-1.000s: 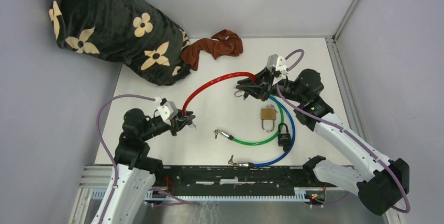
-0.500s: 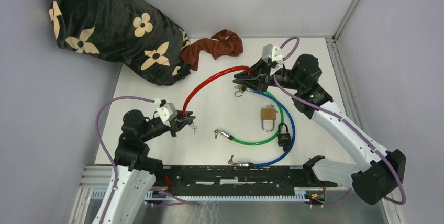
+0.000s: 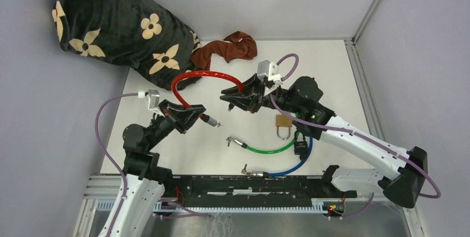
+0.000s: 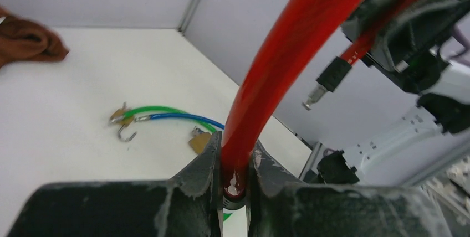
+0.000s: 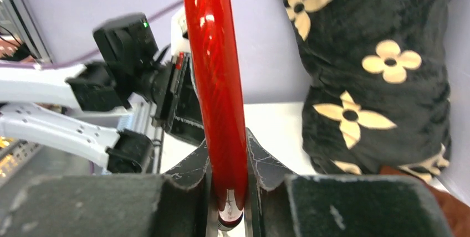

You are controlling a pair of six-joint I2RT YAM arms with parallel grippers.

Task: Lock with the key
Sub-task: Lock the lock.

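A red cable (image 3: 199, 75) arches above the table between my two grippers. My left gripper (image 3: 195, 115) is shut on one end of it, which shows clamped in the left wrist view (image 4: 234, 154). My right gripper (image 3: 229, 97) is shut on the other end, as the right wrist view (image 5: 227, 154) shows. That end's black and metal tip (image 4: 324, 82) hangs in the air facing my left gripper. A brass padlock (image 3: 284, 122) and a black padlock (image 3: 301, 147) lie on the table under the right arm. I cannot make out a key.
A green cable (image 3: 266, 149) and a blue cable (image 3: 288, 168) curve on the table near the padlocks. A small open brass padlock lies by their far ends. A black flowered blanket (image 3: 111, 21) and a brown cloth (image 3: 227, 49) lie at the back.
Both grippers have lifted the red cable off the table. The right gripper moved left and the left gripper rose, so the cable's ends came closer and its arch tightened.
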